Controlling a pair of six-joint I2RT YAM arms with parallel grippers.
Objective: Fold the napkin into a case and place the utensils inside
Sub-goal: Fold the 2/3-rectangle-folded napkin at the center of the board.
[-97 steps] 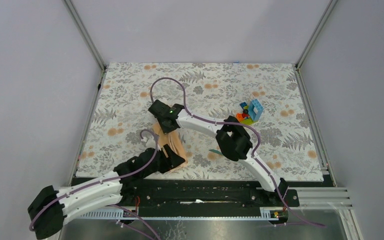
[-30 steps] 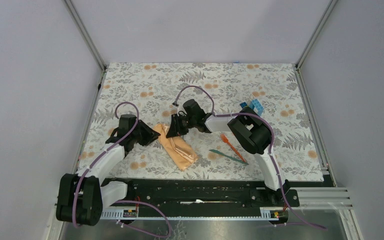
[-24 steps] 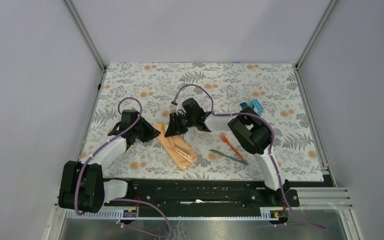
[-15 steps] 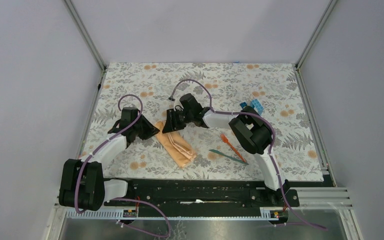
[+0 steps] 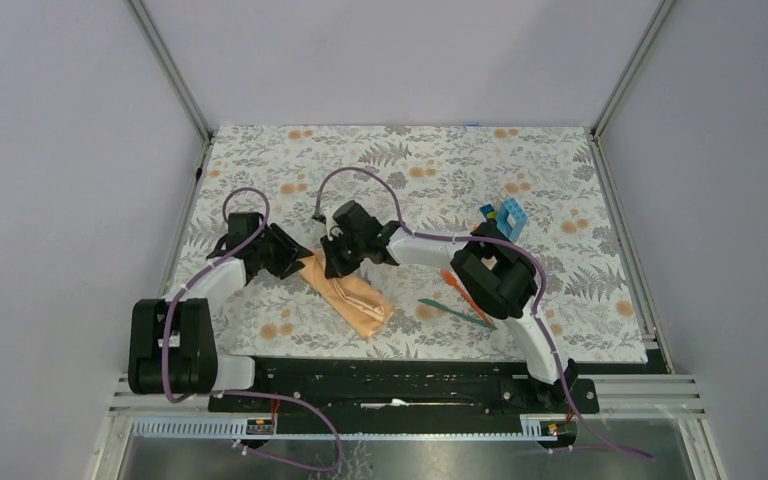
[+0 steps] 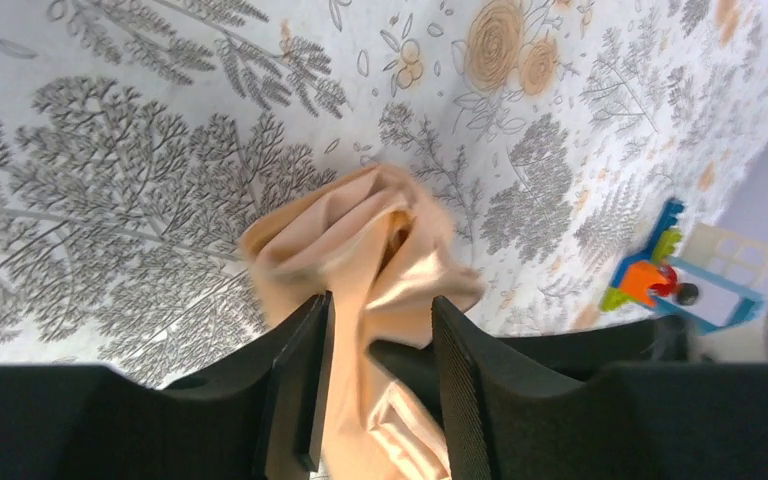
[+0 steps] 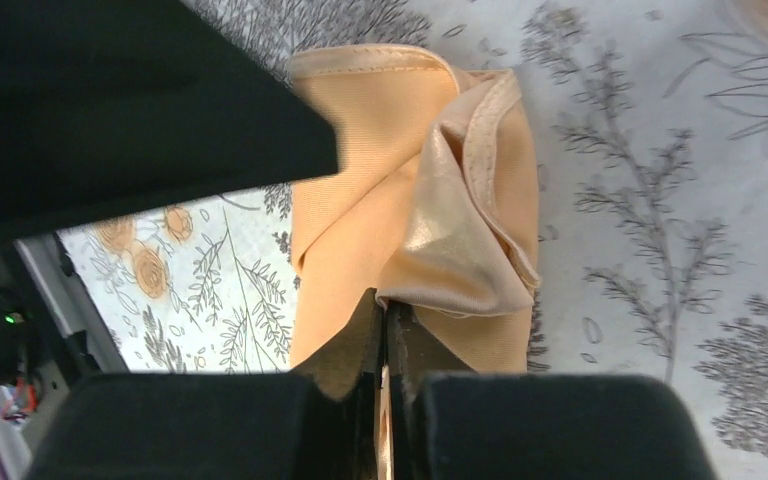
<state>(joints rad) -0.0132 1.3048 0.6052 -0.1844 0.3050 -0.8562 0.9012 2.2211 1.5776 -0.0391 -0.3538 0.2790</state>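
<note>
Seen from above, a peach napkin [image 5: 356, 300], folded into a narrow strip, lay slantwise on a floral mat [image 5: 410, 160] near the front edge of the table. The left gripper [image 5: 302, 262] pointed in from the left and the right gripper [image 5: 333, 268] from the right, and the two met at the strip's far end. To the right of the napkin, apart from it, lay an orange utensil [image 5: 450, 277], partly hidden by the right arm's elbow, and a teal utensil [image 5: 443, 306] nearer the front. Toy blocks [image 5: 503, 218] stood farther back on the right. In the left wrist view, the two black fingers [image 6: 295, 390] stood partly apart with the strip running between them. Its bunched, rumpled end lay on the mat just beyond the fingertips, and the cloth looked loose rather than squeezed. The blocks showed at the far right. In the right wrist view, the fingers [image 7: 350, 365] were pressed together, with a thin sliver of peach cloth caught between them. A shiny fold of the napkin rose right at their tips, and the flat part of the strip lay beyond it on the mat.
</note>
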